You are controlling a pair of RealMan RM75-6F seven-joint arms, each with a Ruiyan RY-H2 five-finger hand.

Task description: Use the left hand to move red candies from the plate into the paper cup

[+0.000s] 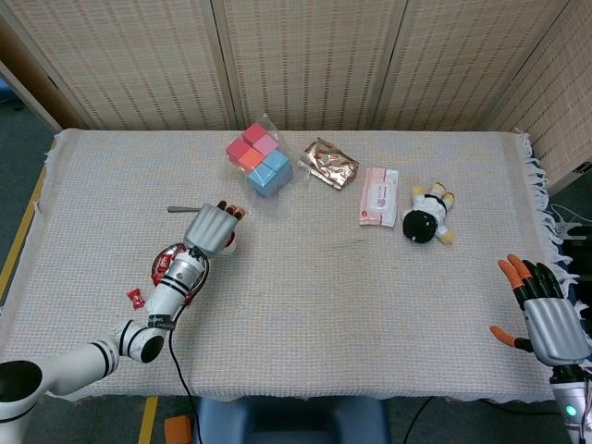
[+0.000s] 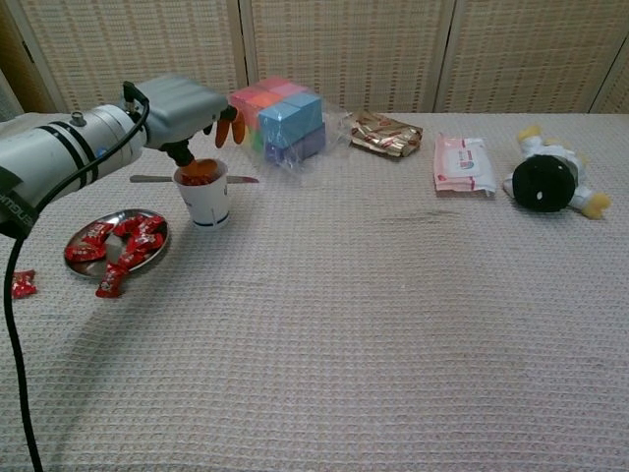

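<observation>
Now my left hand (image 2: 187,103) hovers just above the paper cup (image 2: 203,195), fingers spread and empty, red candies (image 2: 200,175) inside it.

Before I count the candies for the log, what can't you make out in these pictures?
- How many candies are in the paper cup: chest view sees only a red heap at the rim; in the head view the left hand covers it.
- Part of the plate: head view, hidden by the left arm.
- Right hand: out of the chest view.
</observation>
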